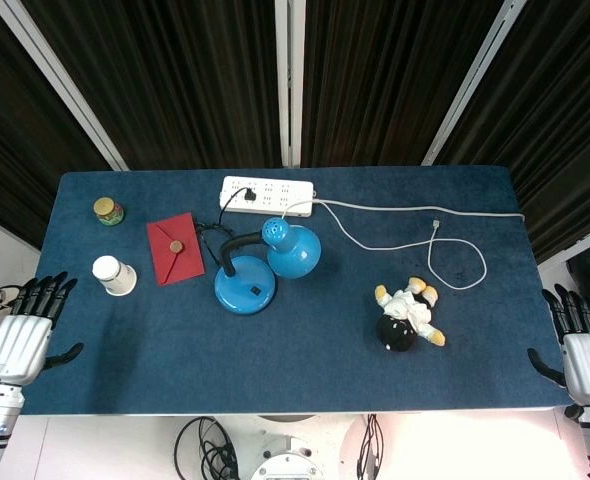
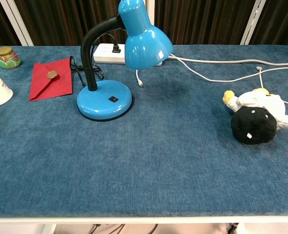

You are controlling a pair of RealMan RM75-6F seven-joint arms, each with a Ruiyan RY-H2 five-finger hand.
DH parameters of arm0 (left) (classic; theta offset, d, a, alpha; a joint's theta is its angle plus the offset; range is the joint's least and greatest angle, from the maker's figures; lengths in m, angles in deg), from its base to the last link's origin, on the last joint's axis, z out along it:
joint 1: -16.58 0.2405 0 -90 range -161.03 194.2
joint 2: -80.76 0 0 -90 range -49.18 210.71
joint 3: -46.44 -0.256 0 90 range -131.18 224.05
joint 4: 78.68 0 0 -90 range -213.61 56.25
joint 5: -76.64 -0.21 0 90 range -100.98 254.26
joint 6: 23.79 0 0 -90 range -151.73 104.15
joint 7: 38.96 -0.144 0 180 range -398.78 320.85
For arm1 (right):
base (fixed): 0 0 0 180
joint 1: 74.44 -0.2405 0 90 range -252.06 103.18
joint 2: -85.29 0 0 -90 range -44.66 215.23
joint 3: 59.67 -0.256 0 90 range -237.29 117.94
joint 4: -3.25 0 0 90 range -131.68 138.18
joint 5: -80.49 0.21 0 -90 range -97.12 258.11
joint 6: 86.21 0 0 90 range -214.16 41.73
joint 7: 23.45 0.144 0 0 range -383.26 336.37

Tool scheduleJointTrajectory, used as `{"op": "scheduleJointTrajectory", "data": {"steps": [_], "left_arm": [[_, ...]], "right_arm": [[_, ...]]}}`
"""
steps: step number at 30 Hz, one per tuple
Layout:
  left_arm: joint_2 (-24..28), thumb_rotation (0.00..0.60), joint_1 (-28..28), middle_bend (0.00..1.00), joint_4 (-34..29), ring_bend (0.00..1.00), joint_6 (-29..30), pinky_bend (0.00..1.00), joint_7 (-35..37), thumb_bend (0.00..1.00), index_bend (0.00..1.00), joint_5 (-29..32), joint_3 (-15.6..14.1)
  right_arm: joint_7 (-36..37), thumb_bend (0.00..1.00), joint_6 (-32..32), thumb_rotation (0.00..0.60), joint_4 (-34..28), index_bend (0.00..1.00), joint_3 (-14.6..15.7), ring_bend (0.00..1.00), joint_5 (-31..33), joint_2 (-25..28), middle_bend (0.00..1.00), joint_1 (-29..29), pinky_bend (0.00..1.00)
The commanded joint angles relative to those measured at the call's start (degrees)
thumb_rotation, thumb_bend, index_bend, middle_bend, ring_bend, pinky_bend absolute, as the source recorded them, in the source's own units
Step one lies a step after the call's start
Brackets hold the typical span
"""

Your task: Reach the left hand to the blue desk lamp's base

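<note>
The blue desk lamp stands left of the table's middle, its round base (image 1: 245, 285) (image 2: 104, 100) flat on the blue cloth. A black gooseneck curves up to the blue shade (image 1: 293, 249) (image 2: 145, 39), which faces right. My left hand (image 1: 27, 334) is at the table's front left edge, open with fingers pointing away from me, far left of the base. My right hand (image 1: 587, 352) is at the front right edge, also open. Neither hand appears in the chest view.
A red envelope (image 1: 175, 248) and a white paper cup (image 1: 114, 275) lie between my left hand and the lamp. A small jar (image 1: 108, 211) stands at the back left. A white power strip (image 1: 267, 194) with cables lies behind the lamp. A plush toy (image 1: 408, 315) lies to the right.
</note>
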Motion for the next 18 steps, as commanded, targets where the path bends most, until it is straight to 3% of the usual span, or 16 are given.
{"op": "scheduleJointTrajectory", "data": {"steps": [1,4,6,7,10,12,18], "left_arm": [[-0.2,0.600,0.2,0.00,-0.1,0.00,-0.2,0.00,-0.4,0.15,0.04,-0.5,0.0],[-0.4,0.600,0.4,0.00,0.2,0.00,0.5,0.00,-0.7,0.15,0.04,-1.6,0.3],[-0.7,0.600,0.8,0.06,0.3,0.02,1.9,0.05,-1.0,0.16,0.04,-2.3,0.8],[-1.0,0.600,1.1,0.13,0.3,0.08,2.8,0.13,-1.4,0.17,0.04,-2.6,1.1],[-1.3,0.600,1.5,0.53,-1.0,0.50,3.0,0.54,-1.7,0.22,0.04,-3.2,1.1],[-0.7,0.600,1.3,0.68,-3.2,0.67,0.5,0.68,-1.6,0.27,0.04,-2.3,0.4],[-1.3,0.600,-1.2,0.80,-7.3,0.78,-5.8,0.80,-2.8,0.39,0.05,-3.2,-0.4]], "right_arm": [[0.7,0.18,0.5,0.600,0.5,0.00,0.4,0.00,-0.6,-0.2,0.00,0.3,0.00],[1.8,0.18,1.3,0.600,0.5,0.00,0.6,0.00,-1.1,0.1,0.00,0.7,0.00],[2.3,0.18,1.8,0.600,0.5,0.00,0.5,0.00,-1.3,0.1,0.00,0.9,0.00],[2.4,0.18,1.9,0.600,0.4,0.00,0.5,0.00,-1.4,0.2,0.00,0.9,0.00],[2.3,0.18,1.7,0.600,-0.1,0.00,0.5,0.00,-1.5,0.4,0.00,0.7,0.00],[2.0,0.18,1.3,0.600,-0.5,0.00,0.4,0.00,-1.4,0.5,0.00,0.5,0.00],[2.9,0.19,0.0,0.600,-0.3,0.00,0.5,0.00,-0.5,0.4,0.00,0.2,0.00]]}}
